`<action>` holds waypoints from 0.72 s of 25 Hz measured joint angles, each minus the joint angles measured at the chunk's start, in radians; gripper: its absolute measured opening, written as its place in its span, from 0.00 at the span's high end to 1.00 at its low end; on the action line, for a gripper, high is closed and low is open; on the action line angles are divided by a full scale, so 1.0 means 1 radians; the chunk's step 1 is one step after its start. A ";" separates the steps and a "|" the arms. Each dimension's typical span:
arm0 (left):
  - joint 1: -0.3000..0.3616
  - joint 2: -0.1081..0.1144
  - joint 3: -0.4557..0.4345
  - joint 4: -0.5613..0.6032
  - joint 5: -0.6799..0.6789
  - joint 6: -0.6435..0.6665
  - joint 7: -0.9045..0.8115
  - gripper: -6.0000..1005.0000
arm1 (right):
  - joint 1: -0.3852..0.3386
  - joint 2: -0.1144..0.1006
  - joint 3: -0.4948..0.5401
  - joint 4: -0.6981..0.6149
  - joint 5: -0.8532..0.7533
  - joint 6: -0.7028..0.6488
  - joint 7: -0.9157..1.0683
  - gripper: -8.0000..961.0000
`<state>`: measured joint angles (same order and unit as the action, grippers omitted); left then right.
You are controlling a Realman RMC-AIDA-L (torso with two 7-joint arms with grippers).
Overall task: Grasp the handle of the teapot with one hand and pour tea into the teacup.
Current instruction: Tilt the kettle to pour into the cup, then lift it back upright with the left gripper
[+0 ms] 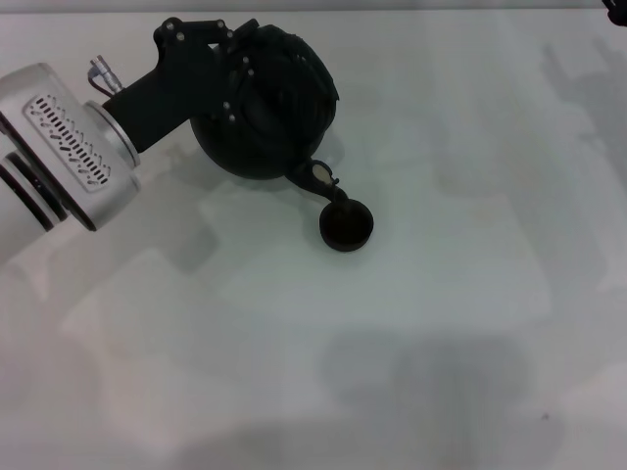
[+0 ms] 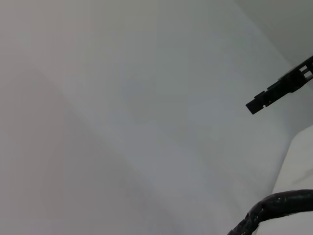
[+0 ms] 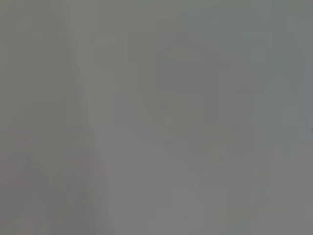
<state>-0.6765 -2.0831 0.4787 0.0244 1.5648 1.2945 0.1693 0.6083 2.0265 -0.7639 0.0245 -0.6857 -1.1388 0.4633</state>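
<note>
The head view carried nearly everything: the left gripper (image 1: 245,73) reached in from the teapot's left, its silver forearm trailing off toward the near-left, and its black body lay over the top of the teapot (image 1: 265,113) where the handle would be. From that view the handle itself could not be made out against the gripper and pot, and whether the fingers were spread or pressed together could not be told. The left wrist view added what the head view hid: a curved, rough-wrapped stretch of the handle (image 2: 276,208) against pale background, and a black bar-shaped part (image 2: 279,90) farther off, too little of it shown to identify. The right wrist view showed only a blank grey field, and only a bit of the right gripper appeared, at the head view's far-right corner.

The teapot sat tilted on or just above the white surface (image 1: 441,323), its long axis running from the gripper toward the near-right, and the short spout (image 1: 323,178) pointed down-right. The teacup (image 1: 346,224) stood just beyond the spout, on the teapot's near-right, the spout tip at the cup's rim. The gripper blocked sight of the pot's lid
</note>
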 joint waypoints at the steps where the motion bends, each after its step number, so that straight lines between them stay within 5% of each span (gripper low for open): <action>1: 0.000 0.000 0.000 0.000 0.000 0.000 0.000 0.91 | 0.000 0.000 0.000 0.000 0.000 0.000 0.000 0.13; 18: 0.010 -0.002 -0.013 -0.045 -0.047 0.000 -0.010 0.91 | 0.001 0.000 0.000 0.000 0.000 0.001 0.000 0.13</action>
<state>-0.6665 -2.0847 0.4655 -0.0203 1.5178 1.2946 0.1591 0.6091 2.0263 -0.7639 0.0245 -0.6857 -1.1379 0.4632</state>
